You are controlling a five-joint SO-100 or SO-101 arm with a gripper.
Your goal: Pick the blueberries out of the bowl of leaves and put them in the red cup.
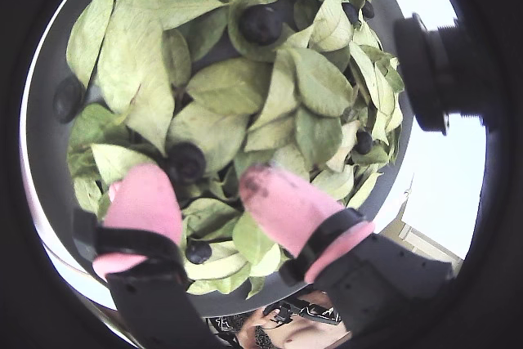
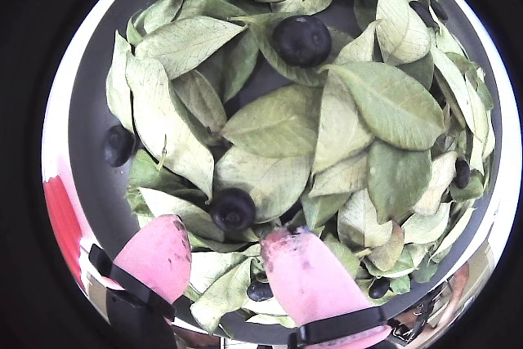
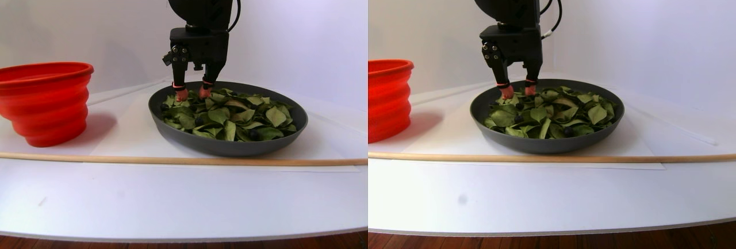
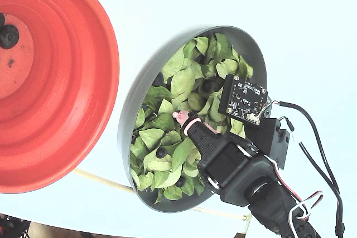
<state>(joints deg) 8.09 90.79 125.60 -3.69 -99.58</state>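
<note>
Reaching down into the bowl [image 3: 227,142], the gripper [image 1: 208,190] hangs with its two pink-tipped fingers [image 1: 282,202] spread apart and nothing between them, the tips at or just above the leaves [image 2: 278,120]. I judge the step in hand to be the approach to a pick. One blueberry [image 2: 233,208] lies just ahead of the gap between the fingertips in a wrist view, resting on the leaves near the bowl's rim. Another sits further in toward the bowl's middle [image 2: 301,40], a third against the bowl's bare grey wall [image 2: 118,145], and a few more peep out half hidden under leaves.

The next move, as I read it, calls for a short push forward and down so the fingers straddle the near berry, then a gentle close: it is round, it may roll off, and a leaf could get pinched along with it.

The red cup [image 3: 46,102] stands near the bowl, apart from it, to the bowl's left in the stereo pair view. In the fixed view a dark berry [image 4: 8,36] already lies on the cup's pale bottom.

Both vessels rest on a white tabletop [image 3: 172,203]. A thin wooden rod [image 3: 115,159] lies across it just in front of the bowl. Behind the bowl is a plain pale wall [image 3: 305,25], and dark wood flooring shows below the table's edge.
</note>
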